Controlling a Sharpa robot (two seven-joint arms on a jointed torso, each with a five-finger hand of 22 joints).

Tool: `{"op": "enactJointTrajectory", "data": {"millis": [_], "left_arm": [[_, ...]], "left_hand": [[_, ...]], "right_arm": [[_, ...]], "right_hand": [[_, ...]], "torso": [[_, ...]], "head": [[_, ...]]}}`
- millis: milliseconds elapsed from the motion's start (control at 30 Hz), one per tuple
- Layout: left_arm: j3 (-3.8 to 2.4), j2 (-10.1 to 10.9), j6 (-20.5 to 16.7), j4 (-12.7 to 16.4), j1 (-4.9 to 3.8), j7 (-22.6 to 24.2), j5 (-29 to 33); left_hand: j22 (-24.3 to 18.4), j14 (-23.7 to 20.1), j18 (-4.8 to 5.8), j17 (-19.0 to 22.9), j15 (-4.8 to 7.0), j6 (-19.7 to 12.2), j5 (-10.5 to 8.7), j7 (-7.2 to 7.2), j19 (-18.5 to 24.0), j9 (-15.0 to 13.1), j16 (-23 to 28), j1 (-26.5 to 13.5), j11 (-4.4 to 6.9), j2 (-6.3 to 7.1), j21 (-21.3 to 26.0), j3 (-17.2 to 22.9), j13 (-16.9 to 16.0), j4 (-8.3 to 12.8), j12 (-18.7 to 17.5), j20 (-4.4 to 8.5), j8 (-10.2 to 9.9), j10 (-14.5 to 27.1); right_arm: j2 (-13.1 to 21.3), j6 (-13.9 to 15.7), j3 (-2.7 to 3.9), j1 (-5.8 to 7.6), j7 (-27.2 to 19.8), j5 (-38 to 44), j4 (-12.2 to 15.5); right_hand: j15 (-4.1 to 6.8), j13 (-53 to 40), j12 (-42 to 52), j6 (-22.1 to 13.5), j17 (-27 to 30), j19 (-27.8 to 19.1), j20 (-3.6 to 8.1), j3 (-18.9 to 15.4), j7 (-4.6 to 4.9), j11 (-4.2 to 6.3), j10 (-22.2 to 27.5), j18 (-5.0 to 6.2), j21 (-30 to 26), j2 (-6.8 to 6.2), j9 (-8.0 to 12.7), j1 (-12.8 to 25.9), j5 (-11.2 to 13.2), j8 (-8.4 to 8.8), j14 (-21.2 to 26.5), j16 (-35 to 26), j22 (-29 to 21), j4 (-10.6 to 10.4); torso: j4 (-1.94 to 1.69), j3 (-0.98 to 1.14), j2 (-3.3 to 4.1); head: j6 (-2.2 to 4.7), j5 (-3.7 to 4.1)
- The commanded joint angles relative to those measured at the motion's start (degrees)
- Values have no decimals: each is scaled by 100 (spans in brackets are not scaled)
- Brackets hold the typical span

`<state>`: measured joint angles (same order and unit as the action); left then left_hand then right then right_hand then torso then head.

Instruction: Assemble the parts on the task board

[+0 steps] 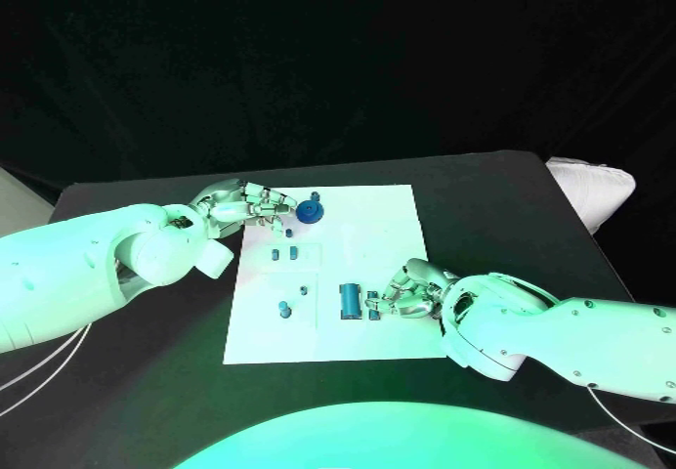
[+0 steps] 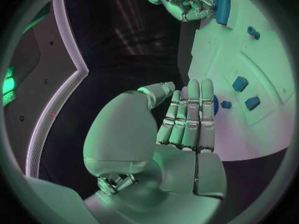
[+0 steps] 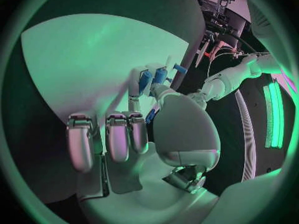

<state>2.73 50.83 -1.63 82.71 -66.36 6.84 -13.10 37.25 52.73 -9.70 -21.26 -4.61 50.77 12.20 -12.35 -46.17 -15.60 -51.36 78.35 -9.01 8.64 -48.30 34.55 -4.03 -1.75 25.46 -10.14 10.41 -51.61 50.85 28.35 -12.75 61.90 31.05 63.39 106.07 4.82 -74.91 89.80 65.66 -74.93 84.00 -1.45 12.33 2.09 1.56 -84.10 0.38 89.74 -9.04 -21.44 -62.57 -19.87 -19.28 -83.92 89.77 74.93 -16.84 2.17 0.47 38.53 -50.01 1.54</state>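
The white task board [image 1: 369, 220] lies mid-table. A round blue part [image 1: 310, 211] stands near the middle of its far edge. My left hand [image 1: 251, 207] lies beside it, fingers [image 2: 189, 115] straight and side by side, holding nothing; the part [image 2: 216, 104] peeks out just past them. A long blue block [image 1: 348, 300] lies near the board's front. My right hand [image 1: 410, 293] sits right next to it with fingers curled, fingertips [image 2: 198, 7] at a small blue piece beside the block [image 2: 222, 11]. Blue pieces [image 3: 153, 78] show between thumb and finger; whether they are gripped is unclear.
Two small blue parts [image 1: 286, 254] sit side by side in the board's left middle, two more [image 1: 302, 289] [image 1: 283, 310] toward its front left. A white object [image 1: 599, 186] lies off the table's right edge. Black tabletop [image 1: 479, 195] surrounds the board.
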Motion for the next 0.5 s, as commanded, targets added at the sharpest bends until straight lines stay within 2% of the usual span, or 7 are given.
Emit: {"op": "enactJointTrajectory", "data": {"millis": [33, 200, 333, 433, 500], "left_arm": [[-3, -2, 83, 11, 0, 24, 1], [-3, 2, 82, 12, 0, 22, 1], [-3, 5, 82, 13, 0, 21, 1], [-3, 9, 81, 14, 0, 21, 1], [-3, 11, 81, 13, 0, 21, 1]], "left_hand": [[5, -8, -76, -9, -29, -31, 22, -3, 32, 7, 30, -57, 13, -18, -22, 48, 3, -1, 32, -10, -33, 41], [5, -8, -76, -9, -29, -31, 22, -3, 32, 7, 30, -57, 13, -18, -22, 48, 3, -1, 32, -10, -33, 41], [5, -8, -76, -9, -29, -31, 22, -3, 32, 7, 30, -57, 13, -18, -22, 48, 3, -1, 32, -10, -33, 41], [5, -8, -76, -9, -29, -31, 22, -3, 32, 7, 30, -57, 13, -18, -22, 48, 3, -1, 32, -10, -33, 41], [5, -8, -76, -9, -29, -31, 22, -3, 32, 7, 30, -57, 13, -18, -22, 48, 3, -1, 32, -10, -33, 41]], "right_arm": [[-6, -29, 1, -7, -111, 13, 28], [4, -50, 1, -7, -146, 14, 26], [25, -167, 1, -7, -179, 29, 16], [41, -272, 1, -8, -216, 33, 15], [48, -334, 1, -9, -244, 26, 21]], "right_hand": [[23, -1509, 20, 13, -1507, 600, 36, -21, 17, 13, -590, -38, 26, 11, -8, 68, -38, -9, -608, 23, 1507, 4], [25, -1509, 20, 6, -1507, 600, 37, -1, 13, 16, -590, -38, 26, 26, -10, 46, -81, -8, -608, 23, 1507, 19], [35, -1509, 20, -17, -1507, 600, 46, 57, 2, 26, -590, -38, 26, -93, -23, -227, -48, -15, -608, 23, 1507, 75], [38, -1509, 20, -26, -1507, 600, 50, 82, 0, 29, -590, -38, 26, -186, -34, -449, 145, -24, -608, 23, 1507, 100], [37, -1509, 20, -34, -1507, 600, 51, 75, 2, 28, -590, -38, 26, -241, -40, -610, 359, -27, -608, 23, 1507, 105]], "torso": [[-1, -2, 1], [0, -3, -1], [-1, -3, -3], [1, -1, -2], [4, 0, -2]], "head": [[1, 1], [1, -2], [1, -6], [1, -10], [1, -11]]}}
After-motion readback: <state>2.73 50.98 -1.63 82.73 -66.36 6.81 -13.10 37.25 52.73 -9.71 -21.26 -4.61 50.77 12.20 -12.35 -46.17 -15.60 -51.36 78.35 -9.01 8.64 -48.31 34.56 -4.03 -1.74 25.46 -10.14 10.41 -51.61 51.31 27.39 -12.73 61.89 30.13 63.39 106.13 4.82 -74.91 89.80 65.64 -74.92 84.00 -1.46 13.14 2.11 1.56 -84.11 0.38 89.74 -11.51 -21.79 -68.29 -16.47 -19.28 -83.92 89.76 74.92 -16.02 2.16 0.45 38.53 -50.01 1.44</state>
